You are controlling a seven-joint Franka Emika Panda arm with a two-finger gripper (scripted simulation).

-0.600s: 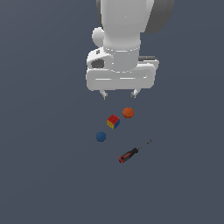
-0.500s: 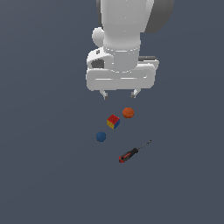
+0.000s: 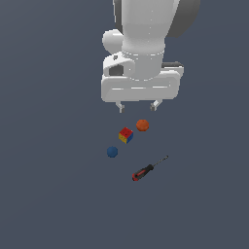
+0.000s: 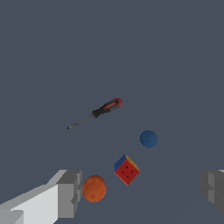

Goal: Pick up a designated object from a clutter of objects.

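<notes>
Left of centre in the exterior view, just below the middle of the frame, we find the small dark-blue ball (image 3: pixel 112 152) resting on the grey desk (image 3: pixel 44 194), alone and untouched. Up and to its right sits the red-yellow-blue cube (image 3: pixel 126 135), near it but apart, and further up and right lies the orange ball (image 3: pixel 142 125). Lower right of the blue ball, the screwdriver (image 3: pixel 148 169) lies slanted, well clear of it.

Our hand (image 3: pixel 137 107) hangs above the group, in the upper middle of the frame, spread wide and carrying nothing. We judge it to be lined up over the cube and orange ball rather than over the target. If we descended from here, the fingers could close on the cube or knock the orange ball away. The cube's nearness to the blue ball also means one finger might nudge the cube while straddling the target. Being round, the ball may roll off if a finger touches it off-centre.

The ball itself looks smooth, matte, plain deep blue, roughly cube-sized, and quite dim against the dark desk.
</notes>
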